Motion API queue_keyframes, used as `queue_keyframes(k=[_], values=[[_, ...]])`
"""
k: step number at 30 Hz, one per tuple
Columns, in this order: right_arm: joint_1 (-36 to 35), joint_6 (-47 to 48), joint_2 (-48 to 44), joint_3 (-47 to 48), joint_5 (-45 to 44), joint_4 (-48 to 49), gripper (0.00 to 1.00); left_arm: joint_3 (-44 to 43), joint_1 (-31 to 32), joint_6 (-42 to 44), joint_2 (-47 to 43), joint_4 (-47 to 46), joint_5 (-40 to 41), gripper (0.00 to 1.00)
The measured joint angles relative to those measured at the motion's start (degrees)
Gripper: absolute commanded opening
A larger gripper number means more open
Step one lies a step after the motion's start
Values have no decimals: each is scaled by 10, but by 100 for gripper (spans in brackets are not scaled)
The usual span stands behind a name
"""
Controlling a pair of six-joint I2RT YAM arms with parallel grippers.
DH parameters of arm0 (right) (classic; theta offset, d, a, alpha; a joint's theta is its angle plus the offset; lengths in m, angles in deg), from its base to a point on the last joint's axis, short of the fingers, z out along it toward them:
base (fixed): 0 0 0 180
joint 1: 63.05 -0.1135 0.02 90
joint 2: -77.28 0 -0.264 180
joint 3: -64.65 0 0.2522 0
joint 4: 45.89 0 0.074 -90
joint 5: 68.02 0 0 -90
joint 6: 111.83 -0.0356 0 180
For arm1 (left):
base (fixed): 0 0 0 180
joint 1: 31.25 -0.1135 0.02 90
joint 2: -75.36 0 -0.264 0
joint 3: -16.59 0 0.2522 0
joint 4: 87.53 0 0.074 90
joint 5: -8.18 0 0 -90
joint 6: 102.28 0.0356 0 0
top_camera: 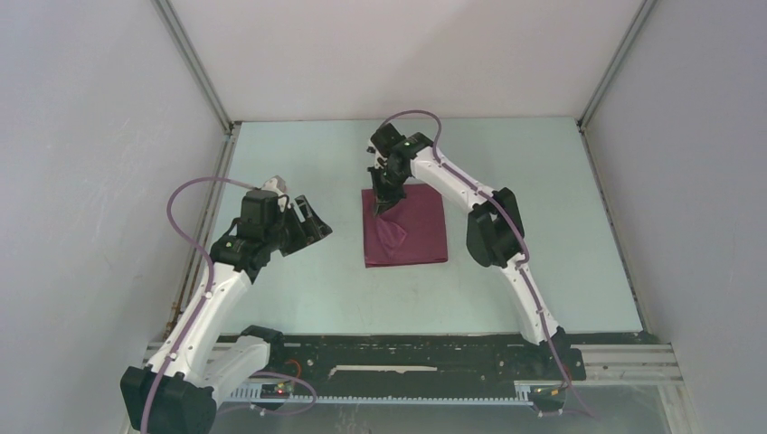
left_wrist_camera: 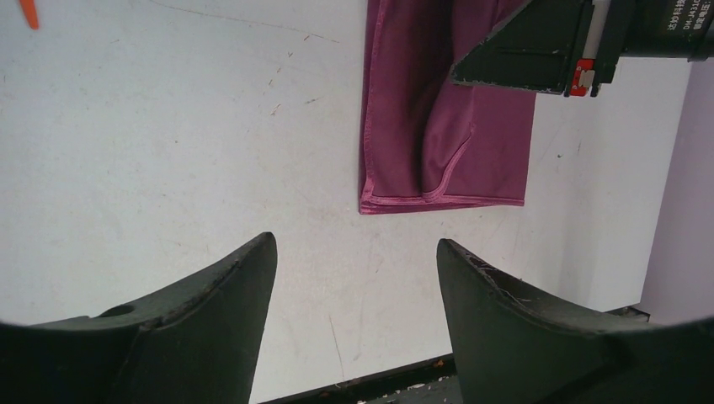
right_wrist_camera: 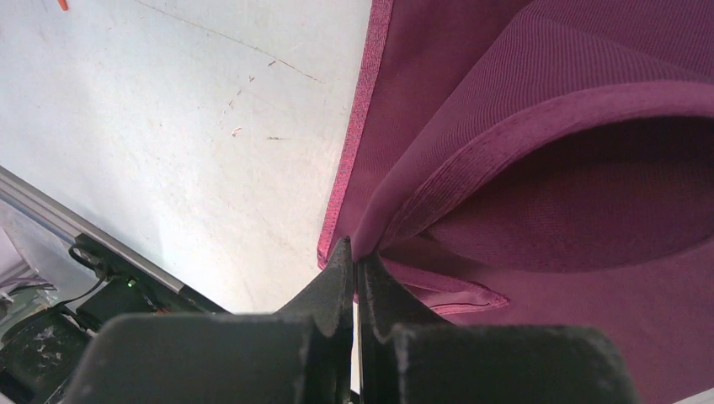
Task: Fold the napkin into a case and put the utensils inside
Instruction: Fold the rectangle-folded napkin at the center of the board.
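Note:
The maroon napkin point(top_camera: 404, 231) lies folded on the table centre, with a raised fold along its left part. My right gripper point(top_camera: 383, 201) is shut on the napkin's left part, pinching a lifted cloth layer point(right_wrist_camera: 471, 160) between the fingertips point(right_wrist_camera: 343, 268). My left gripper point(top_camera: 312, 223) is open and empty, left of the napkin and above the table. In the left wrist view the napkin point(left_wrist_camera: 446, 143) lies beyond the spread fingers point(left_wrist_camera: 240, 278). Only a tip of an orange utensil point(left_wrist_camera: 29, 13) shows at the top left there, and another speck point(right_wrist_camera: 62, 4) in the right wrist view.
The pale table point(top_camera: 298, 289) is bounded by white walls and a metal rail point(top_camera: 407, 357) at the near edge. The right arm's black link point(top_camera: 493, 226) hangs just right of the napkin.

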Motion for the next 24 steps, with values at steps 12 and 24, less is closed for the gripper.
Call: queue_keyframes(k=[12, 24], values=[[1, -9, 38, 2, 20, 14, 4, 0, 0, 0, 2, 0, 0, 77], [1, -12, 49, 29, 80, 15, 66, 0, 0, -1, 18, -10, -9, 85]])
